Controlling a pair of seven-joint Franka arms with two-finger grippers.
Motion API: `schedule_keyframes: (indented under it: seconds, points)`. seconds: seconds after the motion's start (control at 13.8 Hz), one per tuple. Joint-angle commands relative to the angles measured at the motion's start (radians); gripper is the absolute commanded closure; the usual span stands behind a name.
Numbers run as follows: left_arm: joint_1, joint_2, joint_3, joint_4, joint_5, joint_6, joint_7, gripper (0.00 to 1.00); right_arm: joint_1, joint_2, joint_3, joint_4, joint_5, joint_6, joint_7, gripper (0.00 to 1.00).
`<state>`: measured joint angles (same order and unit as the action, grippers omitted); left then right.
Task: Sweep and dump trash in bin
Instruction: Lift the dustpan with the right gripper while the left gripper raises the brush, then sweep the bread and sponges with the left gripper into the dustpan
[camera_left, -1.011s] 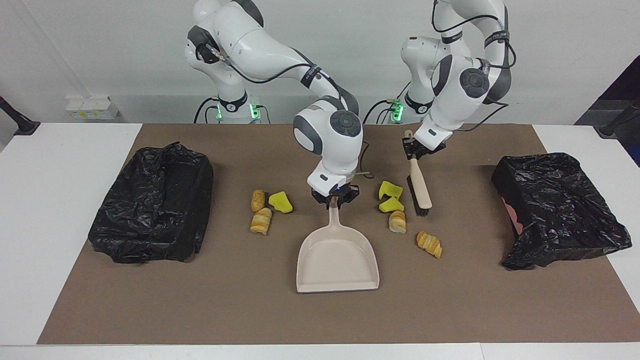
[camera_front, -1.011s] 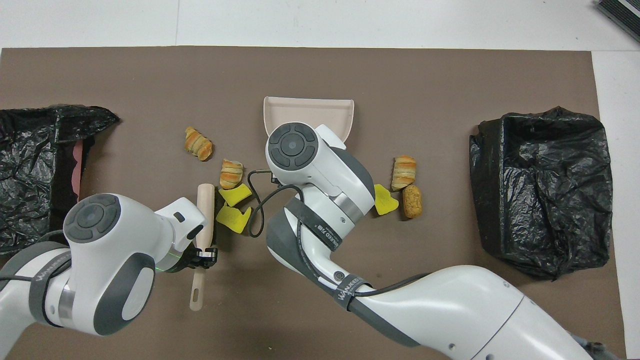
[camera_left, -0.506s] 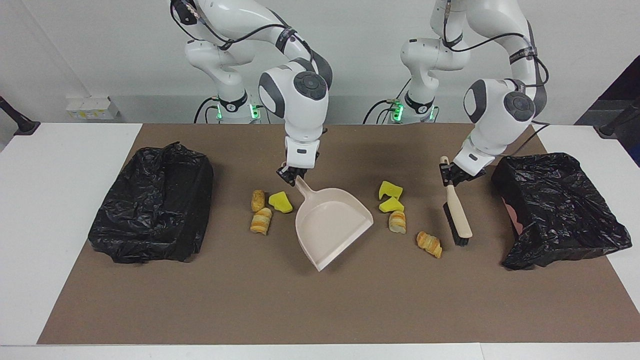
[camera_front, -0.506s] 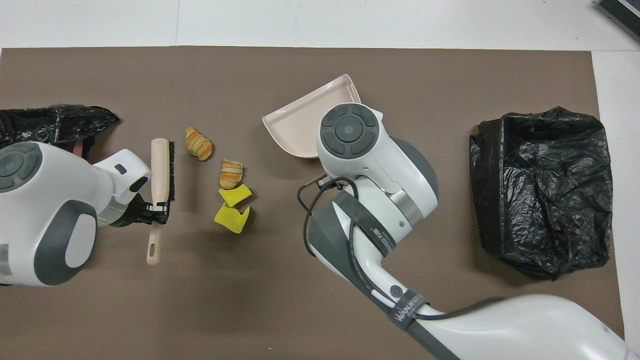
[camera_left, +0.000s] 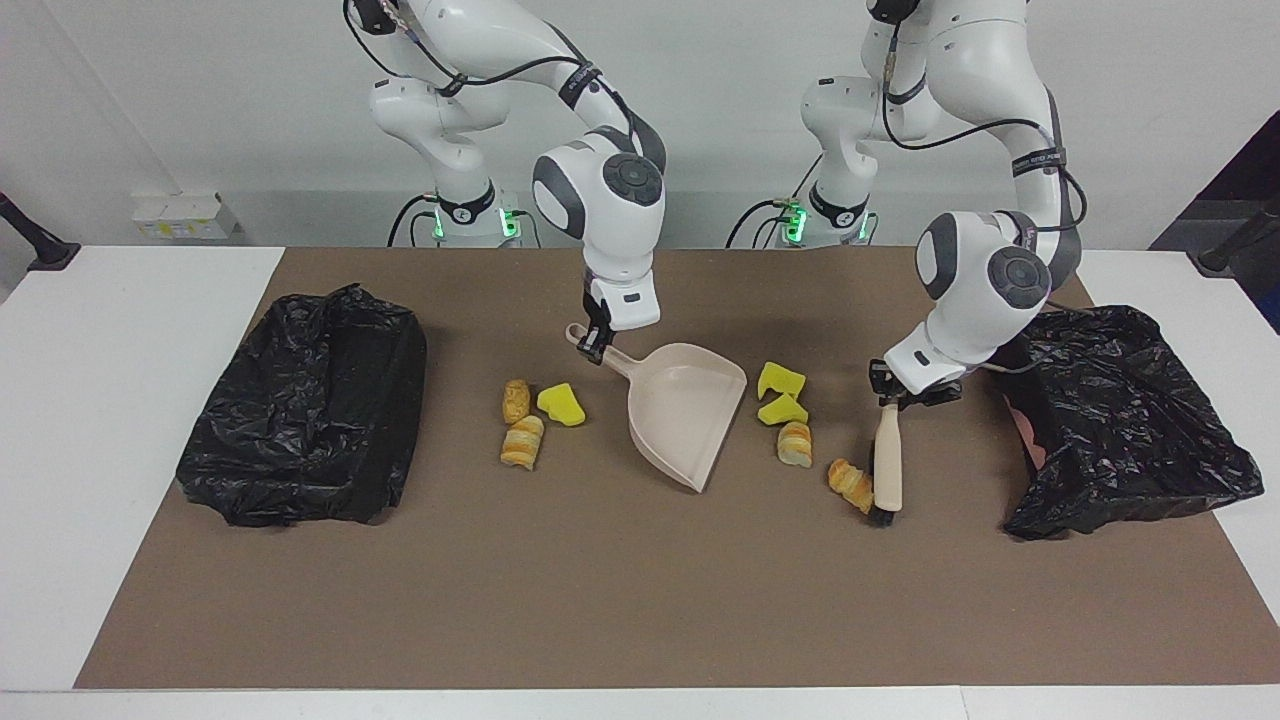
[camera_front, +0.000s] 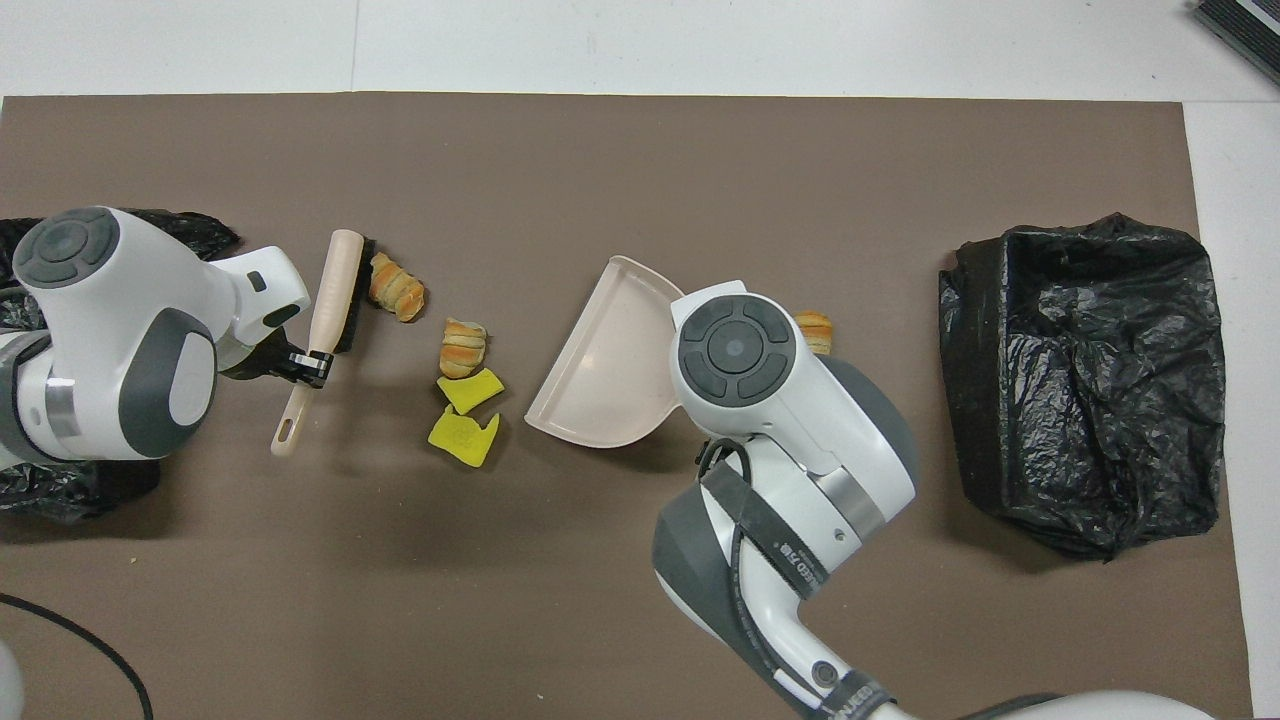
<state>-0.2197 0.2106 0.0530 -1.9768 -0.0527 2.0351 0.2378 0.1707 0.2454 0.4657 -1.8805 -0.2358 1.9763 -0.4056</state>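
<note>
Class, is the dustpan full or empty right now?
Empty: the dustpan shows a bare beige inside; the trash pieces lie on the mat.

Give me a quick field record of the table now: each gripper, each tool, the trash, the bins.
left gripper: shut on brush handle
brush: bristles against the pastry roll farthest from the robots
right gripper: shut on dustpan handle
dustpan: mouth turned toward the left arm's end, empty
trash by dustpan mouth: two yellow chunks, one pastry roll
trash toward right arm's end: three pieces, unswept
bins: black-lined bin at the right arm's end, another at the left arm's
</note>
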Motion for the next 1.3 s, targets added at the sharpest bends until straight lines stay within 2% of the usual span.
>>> schedule_keyframes:
  seconds: [0.0, 0.29, 0.58, 0.87, 1.23]
  points:
    - [-0.042, -0.031, 0.013, -0.031, 0.022, -0.035, 0.009, 1.0, -0.007, -0.026, 0.036, -0.023, 0.03, 0.021, 0.011, 1.0]
    - [-0.059, -0.056, 0.01, -0.053, 0.021, -0.079, -0.015, 1.0, 0.004, -0.026, 0.037, -0.034, 0.032, 0.023, 0.027, 1.0]
    - [-0.09, -0.068, 0.005, -0.071, 0.021, -0.078, -0.116, 1.0, 0.003, -0.024, 0.037, -0.034, 0.032, 0.013, 0.025, 1.0]
    - [-0.188, -0.102, 0.002, -0.128, 0.008, -0.066, -0.239, 1.0, 0.003, -0.026, 0.037, -0.034, 0.032, 0.012, 0.025, 1.0]
    - [-0.306, -0.111, 0.002, -0.128, -0.177, -0.067, -0.343, 1.0, -0.004, -0.029, 0.037, -0.043, 0.032, 0.007, 0.019, 1.0]
